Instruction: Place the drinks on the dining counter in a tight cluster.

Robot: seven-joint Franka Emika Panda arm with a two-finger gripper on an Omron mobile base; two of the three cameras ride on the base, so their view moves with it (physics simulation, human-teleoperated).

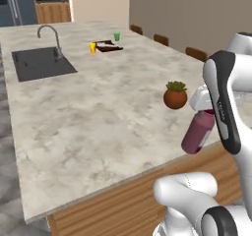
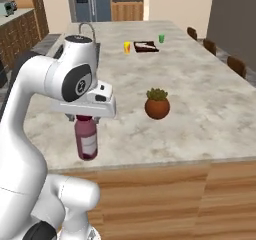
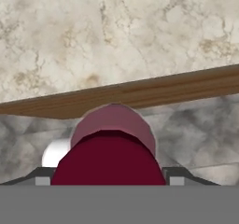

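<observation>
The claw [image 2: 85, 118] grips the dark-red bottle [image 2: 86, 140] by its cap; the bottle hangs upright just off the counter [image 2: 200, 89] edge, near the plant pot [image 2: 157, 104].

My end effector [image 2: 86, 119] hangs the bottle [image 2: 86, 140] off the table [image 2: 200, 99] edge, near the plant pot [image 2: 157, 105].

The dark-red bottle [image 2: 86, 143] hangs tilted at the edge of the marble dining counter [image 2: 200, 99].

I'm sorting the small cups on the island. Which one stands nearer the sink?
The yellow cup, left of the dark tray in the left base view; the green cup stands beyond the tray, farther from the sink.
</observation>
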